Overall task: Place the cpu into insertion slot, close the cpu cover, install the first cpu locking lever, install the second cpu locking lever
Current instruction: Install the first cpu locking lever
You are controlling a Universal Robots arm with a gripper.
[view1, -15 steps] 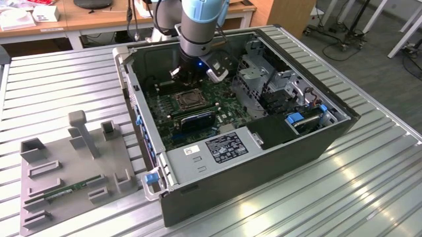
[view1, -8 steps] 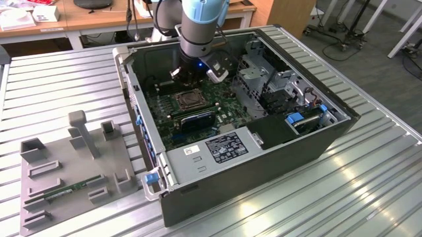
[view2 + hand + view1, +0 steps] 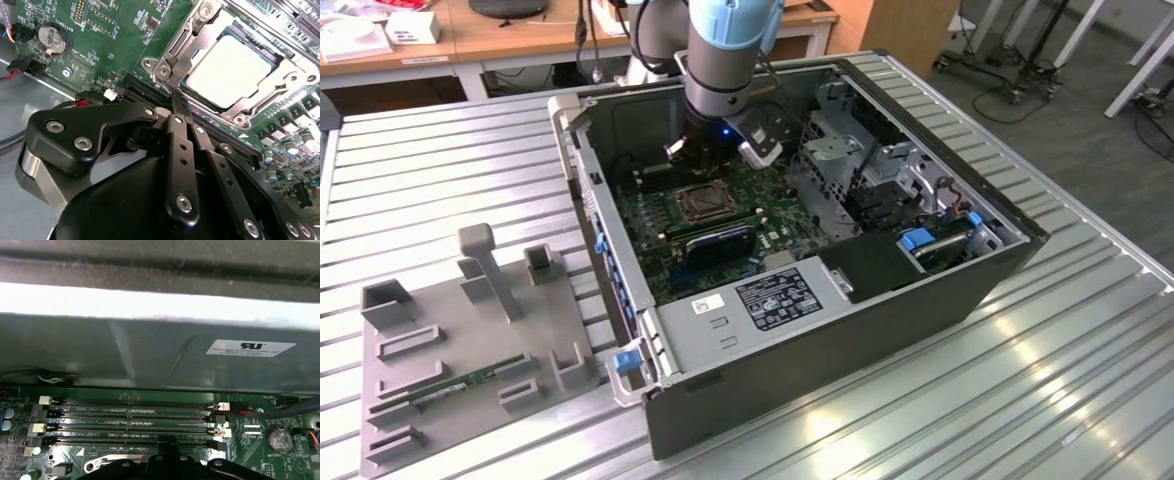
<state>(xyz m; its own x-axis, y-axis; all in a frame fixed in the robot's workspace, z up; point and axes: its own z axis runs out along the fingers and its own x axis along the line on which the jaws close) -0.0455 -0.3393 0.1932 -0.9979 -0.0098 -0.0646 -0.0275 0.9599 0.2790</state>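
Cpu (image 3: pixel 227 70): seated in the insertion slot (image 3: pixel 704 204) on the green motherboard (image 3: pixel 115 40), with the cpu cover (image 3: pixel 175 52) lying flat around its edges. Hand (image 3: pixel 180 106): clenched, fingers pressed together with nothing visible between them. Its tips are just beside the cover's near edge, with the cpu just beyond.

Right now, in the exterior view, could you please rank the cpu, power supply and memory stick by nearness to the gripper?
1. cpu, beside the gripper.
2. power supply, inside the computer case.
3. memory stick, on the gray fixture outside it.
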